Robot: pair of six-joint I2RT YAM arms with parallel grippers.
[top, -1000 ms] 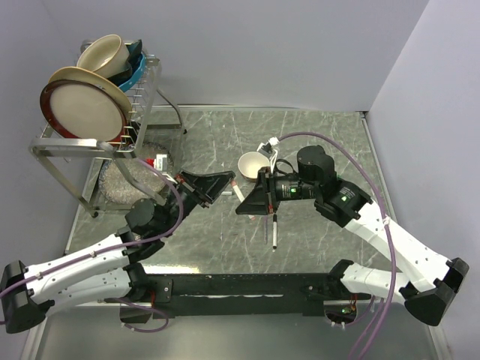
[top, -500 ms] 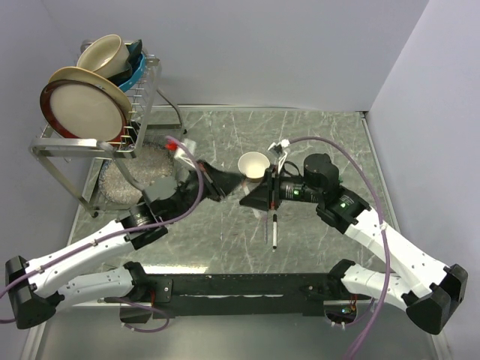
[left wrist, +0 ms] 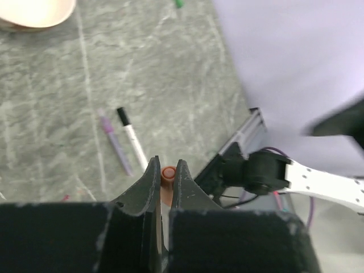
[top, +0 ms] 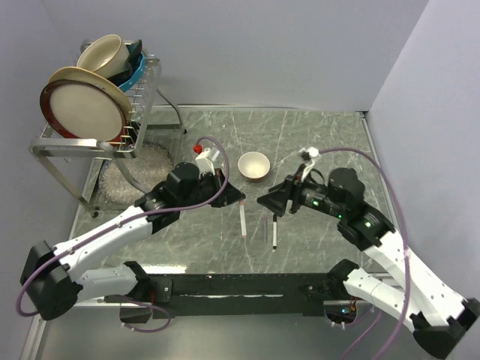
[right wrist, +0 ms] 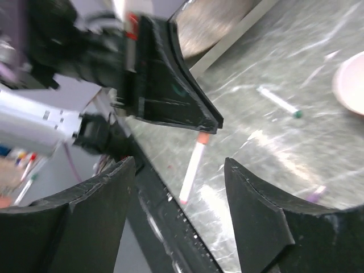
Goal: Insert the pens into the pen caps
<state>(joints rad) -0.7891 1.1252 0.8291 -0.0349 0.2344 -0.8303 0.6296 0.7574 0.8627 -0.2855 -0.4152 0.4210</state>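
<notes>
Near the middle of the tabletop (top: 322,142), a red-ended pen (top: 244,222) is gripped by the left claw (left wrist: 168,166).

The pen is clamped at its red end between the tightly closed fingers, and its white barrel is pointed toward the near edge. Just to its right, a black-tipped pen (top: 274,234) and a thin purple stick (top: 266,229) are laid side by side. The right claw (top: 270,204) is spread wide open close by, with nothing held. A cream bowl (top: 253,165) is set farther back.
</notes>
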